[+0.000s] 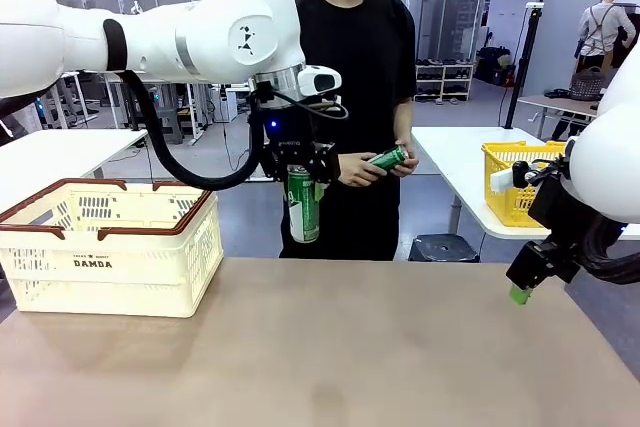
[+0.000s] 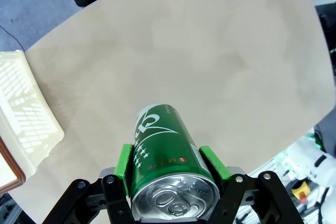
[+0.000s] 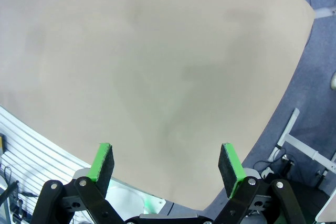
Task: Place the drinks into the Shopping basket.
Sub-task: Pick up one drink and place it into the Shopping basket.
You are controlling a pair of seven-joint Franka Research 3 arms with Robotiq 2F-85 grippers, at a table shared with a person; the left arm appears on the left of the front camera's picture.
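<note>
Green-padded fingers (image 2: 124, 162) of the left gripper (image 1: 300, 185) are clamped on opposite sides of a slim green metal drink can (image 1: 303, 209) with white markings and a silver top. They hold it upright in the air above the far edge of the beige table (image 1: 350, 347) — clear of the surface. In the left wrist view the pads press flat against the can's wall just below its silver top.

To the left of the can and well apart from it, the cream-white plastic lattice basket (image 1: 110, 252) with a reddish-brown rim and dark "DAMDA" lettering stands on the table's left side.

At the right edge of the table the right gripper (image 1: 520, 292) hangs low — its fingers (image 3: 102, 162) spread wide with nothing between them, bare tabletop beyond.

Beyond the table's far side a person in black holds a second green can (image 1: 388, 158) sideways in both hands (image 1: 362, 169). A bright yellow basket (image 1: 515, 192) sits on another table at far right.
</note>
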